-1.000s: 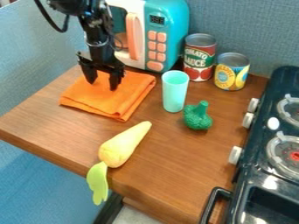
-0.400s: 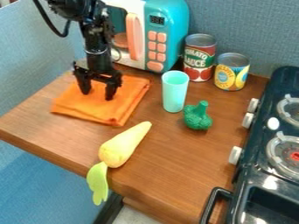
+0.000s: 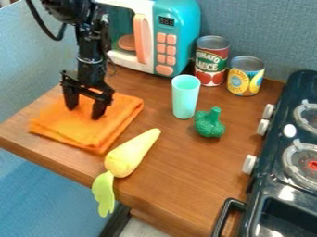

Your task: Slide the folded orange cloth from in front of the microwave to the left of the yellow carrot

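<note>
Open gripper (image 3: 84, 111) on a folded orange cloth (image 3: 117, 110).
Nearest, a yellow carrot (image 3: 129, 155) lies just beside the cloth, which is flat on the table (image 3: 176, 178); the gripper's spread fingers touch its top, clamping nothing visible. Behind the cloth stands a toy microwave (image 3: 180, 28). What is finished or left is unclear.

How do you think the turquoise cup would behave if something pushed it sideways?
The turquoise cup would probably tip fairly easily, since it stands upright and is tall and narrow. Its smooth-looking wall suggests it may be slippery. Once on its side, its round form could let it roll, perhaps into the green broccoli close by.
</note>
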Motion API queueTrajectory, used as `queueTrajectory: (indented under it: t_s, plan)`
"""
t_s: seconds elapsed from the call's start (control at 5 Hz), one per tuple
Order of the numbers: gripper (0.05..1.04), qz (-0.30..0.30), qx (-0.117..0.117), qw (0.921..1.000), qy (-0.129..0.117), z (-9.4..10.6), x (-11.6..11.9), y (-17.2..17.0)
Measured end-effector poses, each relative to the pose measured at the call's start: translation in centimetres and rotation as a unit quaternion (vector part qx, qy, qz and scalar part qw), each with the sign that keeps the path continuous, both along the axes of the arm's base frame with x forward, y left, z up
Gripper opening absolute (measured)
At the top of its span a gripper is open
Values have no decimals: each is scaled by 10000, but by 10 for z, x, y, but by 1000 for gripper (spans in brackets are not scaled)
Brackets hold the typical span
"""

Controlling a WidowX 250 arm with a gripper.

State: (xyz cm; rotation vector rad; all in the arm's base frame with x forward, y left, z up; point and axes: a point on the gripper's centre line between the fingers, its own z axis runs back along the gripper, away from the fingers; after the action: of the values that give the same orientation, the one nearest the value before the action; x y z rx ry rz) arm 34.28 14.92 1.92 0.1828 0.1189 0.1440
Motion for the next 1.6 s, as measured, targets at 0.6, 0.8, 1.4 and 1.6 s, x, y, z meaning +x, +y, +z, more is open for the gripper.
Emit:
queueTrajectory:
  t_s: [0.6, 0.8, 1.4, 1.6]
  plan:
    - [999, -211, -609, 9979, 112, -2, -38, -8]
    - [999, -333, -826, 9960, -99, 10, -31, -15]
    - [999, -1047, -635, 9918, -352, 97, -9, -62]
    - [999, -1402, -1108, 9837, -189, 103, -8, -101]
